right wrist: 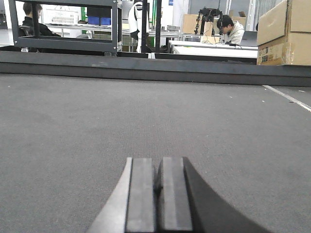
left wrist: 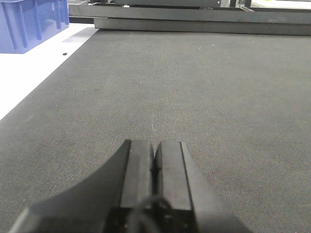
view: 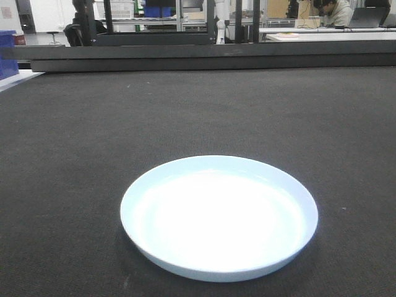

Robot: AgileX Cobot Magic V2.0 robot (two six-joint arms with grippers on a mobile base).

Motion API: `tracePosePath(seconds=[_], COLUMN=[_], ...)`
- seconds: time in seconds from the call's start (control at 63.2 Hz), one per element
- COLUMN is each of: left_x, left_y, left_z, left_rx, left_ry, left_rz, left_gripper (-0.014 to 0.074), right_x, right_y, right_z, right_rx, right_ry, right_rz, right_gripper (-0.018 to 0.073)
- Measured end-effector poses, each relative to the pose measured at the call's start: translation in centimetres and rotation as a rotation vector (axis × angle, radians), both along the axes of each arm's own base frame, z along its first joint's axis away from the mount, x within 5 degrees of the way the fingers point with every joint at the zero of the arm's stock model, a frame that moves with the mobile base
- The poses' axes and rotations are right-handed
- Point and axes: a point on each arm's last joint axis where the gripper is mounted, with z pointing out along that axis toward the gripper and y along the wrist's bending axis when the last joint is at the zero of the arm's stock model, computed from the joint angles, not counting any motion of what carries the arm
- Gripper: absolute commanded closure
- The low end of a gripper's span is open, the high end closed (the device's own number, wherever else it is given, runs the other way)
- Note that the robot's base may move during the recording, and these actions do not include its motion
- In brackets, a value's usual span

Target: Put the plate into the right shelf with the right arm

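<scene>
The plate (view: 219, 216), round, shallow and pale blue-white, lies flat on the dark mat (view: 198, 117) close to the front view's camera. No gripper shows in the front view. My left gripper (left wrist: 155, 148) is shut and empty, low over the mat; the plate is not in its view. My right gripper (right wrist: 158, 162) is shut and empty, also low over the mat, with no plate in its view. The right shelf is out of view; only distant racks stand in the background.
A blue plastic bin (left wrist: 29, 22) stands on a white surface at the far left, also seen in the front view (view: 8, 52). A dark raised bar (view: 210, 59) edges the mat's far side. Cardboard boxes (right wrist: 284, 31) stand at far right. A seated person (right wrist: 231, 31) is beyond.
</scene>
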Motion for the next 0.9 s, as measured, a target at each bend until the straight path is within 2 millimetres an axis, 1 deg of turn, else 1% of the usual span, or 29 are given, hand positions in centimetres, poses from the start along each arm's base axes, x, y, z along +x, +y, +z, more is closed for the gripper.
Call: tracePosePath(seconds=[0.269, 0.459, 0.538, 0.664, 0.743, 0.806, 0.854, 0.901], left_x=[0.0, 0.0, 0.0, 0.0, 0.0, 0.0, 0.0, 0.0], left_y=[0.0, 0.0, 0.0, 0.0, 0.0, 0.0, 0.0, 0.0], left_z=[0.0, 0.0, 0.0, 0.0, 0.0, 0.0, 0.0, 0.0], left_rx=[0.0, 0.0, 0.0, 0.0, 0.0, 0.0, 0.0, 0.0], left_ry=[0.0, 0.0, 0.0, 0.0, 0.0, 0.0, 0.0, 0.0], left_rz=[0.0, 0.0, 0.0, 0.0, 0.0, 0.0, 0.0, 0.0], left_gripper=[0.0643, 0.0643, 0.0643, 0.0643, 0.0643, 0.0643, 0.0643, 0.0643], right_x=[0.0, 0.0, 0.0, -0.4, -0.7, -1.1, -1.7, -2.3], right_y=[0.0, 0.0, 0.0, 0.1, 0.1, 0.1, 0.1, 0.1], right_z=[0.0, 0.0, 0.3, 2.0, 3.2, 5.0, 6.9, 8.4], right_rx=[0.0, -0.032, -0.036, -0.043, -0.049, -0.051, -0.052, -0.053], right_ry=[0.0, 0.001, -0.039, -0.228, -0.303, -0.352, -0.397, -0.419], right_rz=[0.0, -0.002, -0.002, 0.0, 0.0, -0.001, -0.002, -0.004], right_gripper=[0.0505, 0.0505, 0.0505, 0.0505, 0.0505, 0.0505, 0.0505, 0.0505])
